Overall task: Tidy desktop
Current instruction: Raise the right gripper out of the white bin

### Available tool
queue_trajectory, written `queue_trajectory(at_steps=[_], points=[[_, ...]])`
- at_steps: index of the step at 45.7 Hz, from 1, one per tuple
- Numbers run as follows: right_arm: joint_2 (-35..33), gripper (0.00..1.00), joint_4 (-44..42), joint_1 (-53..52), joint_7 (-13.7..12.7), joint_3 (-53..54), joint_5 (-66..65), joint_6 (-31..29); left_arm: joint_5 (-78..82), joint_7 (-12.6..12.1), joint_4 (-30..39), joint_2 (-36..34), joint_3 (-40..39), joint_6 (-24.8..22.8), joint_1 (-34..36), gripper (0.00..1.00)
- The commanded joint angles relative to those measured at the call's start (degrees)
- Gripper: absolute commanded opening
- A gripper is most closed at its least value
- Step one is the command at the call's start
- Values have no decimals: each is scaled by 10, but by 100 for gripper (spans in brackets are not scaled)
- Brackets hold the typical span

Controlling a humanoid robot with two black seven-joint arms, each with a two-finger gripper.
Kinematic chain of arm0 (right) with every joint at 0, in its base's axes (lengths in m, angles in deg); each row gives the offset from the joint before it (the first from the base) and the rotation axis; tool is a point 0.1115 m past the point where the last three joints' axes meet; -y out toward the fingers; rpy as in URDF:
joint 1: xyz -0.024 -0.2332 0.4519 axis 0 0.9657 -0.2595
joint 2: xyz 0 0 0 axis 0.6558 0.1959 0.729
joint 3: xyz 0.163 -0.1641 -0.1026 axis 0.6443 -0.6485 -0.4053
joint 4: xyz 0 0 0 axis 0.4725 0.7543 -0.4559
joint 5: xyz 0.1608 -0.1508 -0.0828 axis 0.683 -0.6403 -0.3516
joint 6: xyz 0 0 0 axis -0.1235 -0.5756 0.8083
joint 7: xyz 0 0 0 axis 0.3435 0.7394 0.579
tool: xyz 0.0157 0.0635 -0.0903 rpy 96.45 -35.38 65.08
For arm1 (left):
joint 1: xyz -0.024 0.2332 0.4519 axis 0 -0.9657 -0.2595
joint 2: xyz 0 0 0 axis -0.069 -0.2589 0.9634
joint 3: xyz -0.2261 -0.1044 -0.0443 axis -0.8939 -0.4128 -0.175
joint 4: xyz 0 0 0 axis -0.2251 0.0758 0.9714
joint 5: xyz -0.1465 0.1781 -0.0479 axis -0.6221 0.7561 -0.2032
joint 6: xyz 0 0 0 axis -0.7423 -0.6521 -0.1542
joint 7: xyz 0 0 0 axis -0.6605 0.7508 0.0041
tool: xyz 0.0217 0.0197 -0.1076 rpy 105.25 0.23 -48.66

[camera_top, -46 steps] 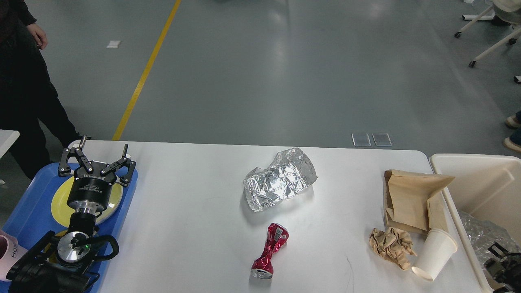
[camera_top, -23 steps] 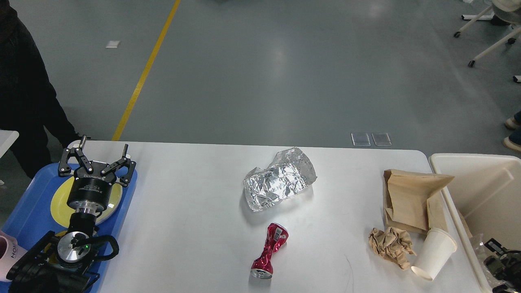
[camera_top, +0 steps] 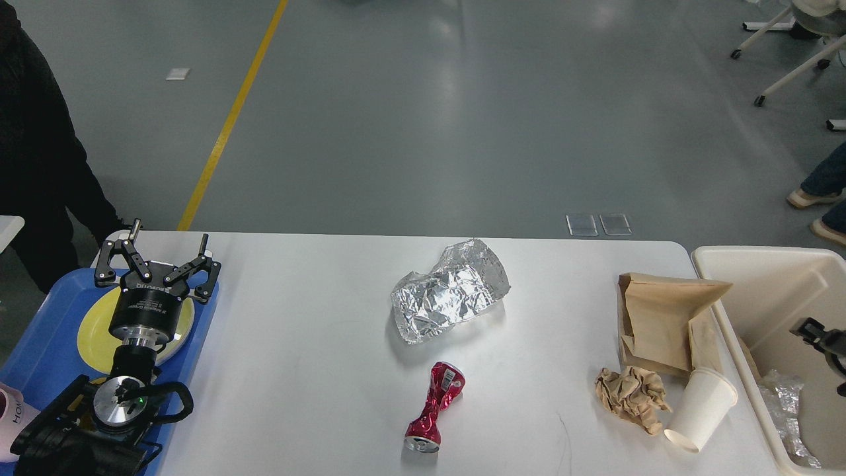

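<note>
**A:** Desktop first: the large white rounded-corner tabletop (camera_top: 317, 344) fills the lower view, rigid and smooth, so we judge litter will slide on it. We take nothing of it, only what lies there.

**B:** The crumpled silver foil sheet (camera_top: 449, 291) sits mid-table: light, soft, best pinched at a raised fold. The crushed red drinks can (camera_top: 435, 408), nearer us, looks stiff; we'd grip its narrow waist.

**A:** By the right edge lie the brown paper bag (camera_top: 664, 317), crumpled brown paper wad (camera_top: 631, 391) and tipped white paper cup (camera_top: 702, 410), beside the cream plastic bin (camera_top: 760, 284).

**B:** Open room lies between. Our left gripper (camera_top: 157, 261) hangs spread over the blue plastic tray (camera_top: 46, 317); our right gripper (camera_top: 816, 334), over the bin, we cannot tell.
</note>
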Motion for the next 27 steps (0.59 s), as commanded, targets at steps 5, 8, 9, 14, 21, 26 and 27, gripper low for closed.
queue_trajectory(at_steps=[5,8,9,14,21,26,27], points=[[35,100,170,-258,-4,-149,-6,-126,0,0,0,0,0,0,0,96],[68,100,201,-318,-4,-177,-6,-180,0,-1,0,0,0,0,0,96],[77,100,212,-340,-4,-185,-6,-200,0,0,0,0,0,0,0,96],[100,100,275,-467,-4,-203,-3,-312,0,0,0,0,0,0,0,96],[103,100,407,-637,-4,-190,-2,-438,0,0,-1,0,0,0,0,96],[111,100,533,-750,-4,-169,6,-441,0,0,-1,0,0,0,-1,96],[116,100,555,-769,-4,-163,11,-441,0,0,-1,0,0,0,-1,96]])
